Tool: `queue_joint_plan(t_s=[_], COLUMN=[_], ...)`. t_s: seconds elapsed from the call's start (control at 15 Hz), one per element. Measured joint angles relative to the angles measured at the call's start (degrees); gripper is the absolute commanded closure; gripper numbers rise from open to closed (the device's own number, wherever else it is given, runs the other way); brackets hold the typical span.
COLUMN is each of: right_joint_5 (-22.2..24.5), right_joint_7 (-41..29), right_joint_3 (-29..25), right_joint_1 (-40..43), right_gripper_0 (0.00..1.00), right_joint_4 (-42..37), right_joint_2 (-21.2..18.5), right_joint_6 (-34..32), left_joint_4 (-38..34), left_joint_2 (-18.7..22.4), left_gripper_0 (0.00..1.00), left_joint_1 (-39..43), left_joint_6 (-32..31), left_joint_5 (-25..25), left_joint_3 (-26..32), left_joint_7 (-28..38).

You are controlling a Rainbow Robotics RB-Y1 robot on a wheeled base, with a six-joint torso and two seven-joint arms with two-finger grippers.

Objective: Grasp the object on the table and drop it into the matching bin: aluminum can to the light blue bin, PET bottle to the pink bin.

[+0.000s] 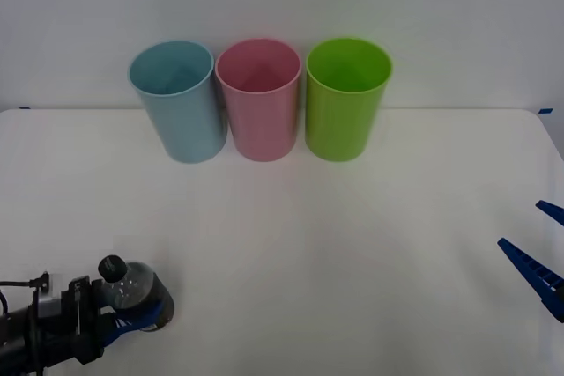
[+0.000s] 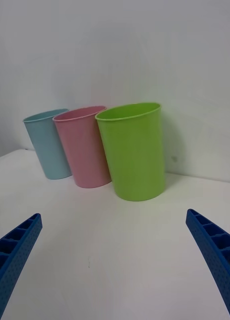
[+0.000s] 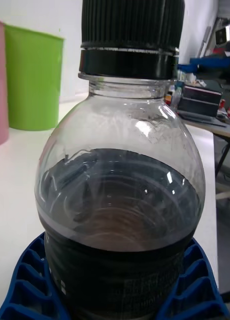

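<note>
At the near left corner of the table (image 1: 291, 253), the left gripper (image 1: 132, 310) held the PET bottle (image 1: 130, 286), its blue ribbed fingers (image 3: 30, 280) closed against the dark label band on both sides. The bottle stood upright in that grip, black cap (image 1: 112, 266) uppermost, and the left wrist view showed its clear shoulder and the ribbed cap close up (the bottle's base was hidden behind the fingers, so contact with the tabletop could not be judged). Over at the near right edge, the right gripper (image 1: 539, 248) hung above the white surface with its jaws spread wide apart, nothing between them. Farther back, well apart from both grippers, three bins stood upright in a row near the table's far edge against the wall: the light blue bin (image 1: 178, 103) on the left, the pink bin (image 1: 259, 101) in the middle just beside it, and a green bin (image 1: 345, 101) on the right.
</note>
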Motion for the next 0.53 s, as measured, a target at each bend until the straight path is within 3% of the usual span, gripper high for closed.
queue_joint_plan(t_s=[0.53], right_joint_5=[0.0], right_joint_7=[0.0], right_joint_3=[0.0], right_joint_1=[0.0], right_gripper_0=[0.0], right_joint_4=[0.0], right_joint_2=[0.0], right_joint_6=[0.0], left_joint_4=[-6.98], left_joint_2=[0.0], left_gripper_0=[1.0], left_joint_1=[1.97], left_joint_6=[6.48], left_joint_5=[7.73], left_joint_3=[4.84], left_joint_7=[5.32])
